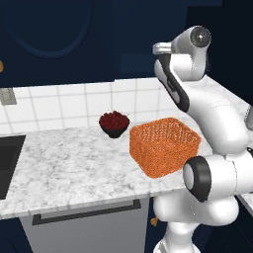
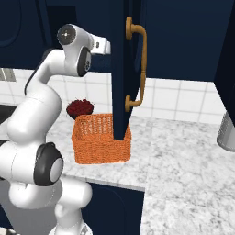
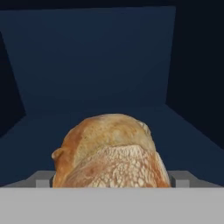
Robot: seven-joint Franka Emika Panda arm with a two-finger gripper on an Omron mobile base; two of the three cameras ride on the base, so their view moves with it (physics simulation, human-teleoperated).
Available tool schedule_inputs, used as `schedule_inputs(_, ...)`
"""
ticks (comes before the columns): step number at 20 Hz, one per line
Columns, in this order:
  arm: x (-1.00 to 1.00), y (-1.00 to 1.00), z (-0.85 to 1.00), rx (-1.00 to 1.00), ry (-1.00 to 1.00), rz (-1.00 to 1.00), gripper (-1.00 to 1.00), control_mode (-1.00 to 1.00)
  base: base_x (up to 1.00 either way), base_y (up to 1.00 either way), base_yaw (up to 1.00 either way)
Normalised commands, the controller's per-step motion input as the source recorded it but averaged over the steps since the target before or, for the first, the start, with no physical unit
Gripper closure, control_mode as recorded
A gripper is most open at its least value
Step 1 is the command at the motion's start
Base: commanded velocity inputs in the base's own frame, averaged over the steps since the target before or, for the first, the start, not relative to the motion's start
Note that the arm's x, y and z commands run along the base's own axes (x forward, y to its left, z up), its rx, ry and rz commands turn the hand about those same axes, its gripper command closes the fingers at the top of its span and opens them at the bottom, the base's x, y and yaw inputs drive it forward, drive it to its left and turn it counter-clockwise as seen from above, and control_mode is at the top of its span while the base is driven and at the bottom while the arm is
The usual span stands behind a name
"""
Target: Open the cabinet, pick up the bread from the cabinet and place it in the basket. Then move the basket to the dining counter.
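The cabinet door (image 2: 120, 69) with its brass handle (image 2: 137, 64) stands swung open above the worktop. Inside, on the navy shelf (image 3: 100, 65), lies the bread (image 3: 111, 151), a tan-brown crusty bun, very close in the hand view. My gripper (image 3: 111, 181) is open, and the bun lies between its two grey fingertips (image 3: 38, 179), one on each side. My arm (image 1: 180, 54) reaches up into the cabinet, the hand hidden behind the door. The orange mesh basket (image 1: 164, 146) (image 2: 101, 140) stands below on the marble worktop. The dining counter is out of view.
A dark bowl of red berries (image 1: 114, 122) (image 2: 80, 108) sits behind the basket by the tiled wall. A sink (image 1: 7, 163) lies at the left. Below the worktop is a grey front with a bar handle (image 1: 89, 212). A metal object (image 2: 227, 131) stands at the far right.
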Motion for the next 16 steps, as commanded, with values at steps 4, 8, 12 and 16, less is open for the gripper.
schedule_inputs(4,-0.96,0.01,0.71,0.0,0.03,-0.02,1.0,-1.0,0.0,0.0,0.0)
schedule_inputs(8,-1.0,0.04,0.14,0.0,0.02,0.0,1.0,-1.0,0.0,0.0,0.0)
schedule_inputs(12,-1.0,0.09,-0.3,0.0,0.0,0.0,1.0,-1.0,0.0,0.0,0.0)
schedule_inputs(16,-1.0,0.05,-0.31,0.0,0.08,0.0,1.0,-1.0,0.0,0.0,0.0)
